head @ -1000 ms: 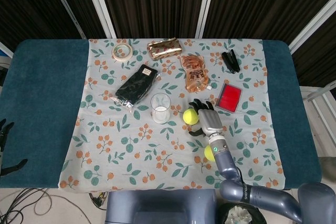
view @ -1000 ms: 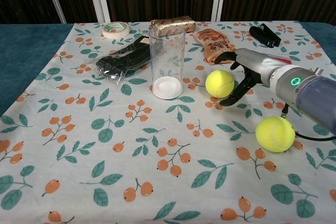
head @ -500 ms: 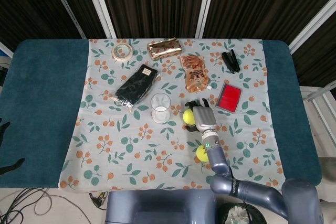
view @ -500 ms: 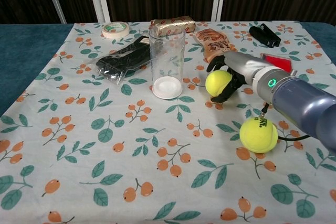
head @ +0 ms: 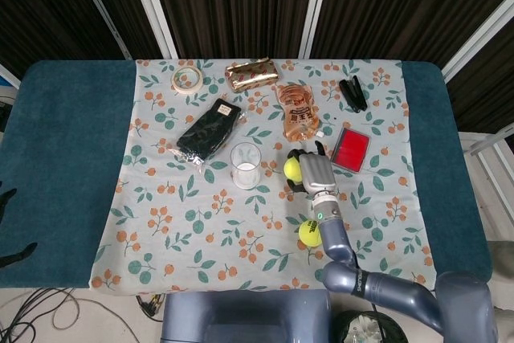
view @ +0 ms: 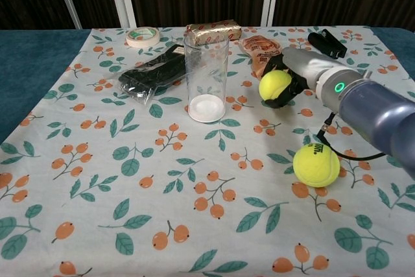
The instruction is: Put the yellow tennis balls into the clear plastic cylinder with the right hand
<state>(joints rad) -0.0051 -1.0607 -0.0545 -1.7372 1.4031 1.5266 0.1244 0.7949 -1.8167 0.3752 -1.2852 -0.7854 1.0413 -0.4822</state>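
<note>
Dark slatted wall behind; desk point(head: 64, 166) with teal cover under floral cloth point(view: 97, 180). Right robot hand point(view: 290, 77) wrapped around yellow fuzzy tennis ball point(view: 274, 85), lifted just right of upright clear plastic cylinder point(view: 206, 76). Second yellow tennis ball point(view: 316, 165) lying on cloth, nearer front. Left robot hand point(head: 6, 198) barely visible at desk edge, state unclear. Judged light, springy, felt grippy; round, best cupped across middle. Cylinder mouth narrow, likely tippable.

Two tennis balls point(view: 275, 85) point(view: 316, 165), one clear cylinder point(view: 206, 76), one tape roll point(head: 187, 79), one black pouch point(head: 209, 128), two snack packs point(head: 251, 74) point(head: 297, 110), one red card point(head: 351, 149), one black clip point(head: 352, 92).
</note>
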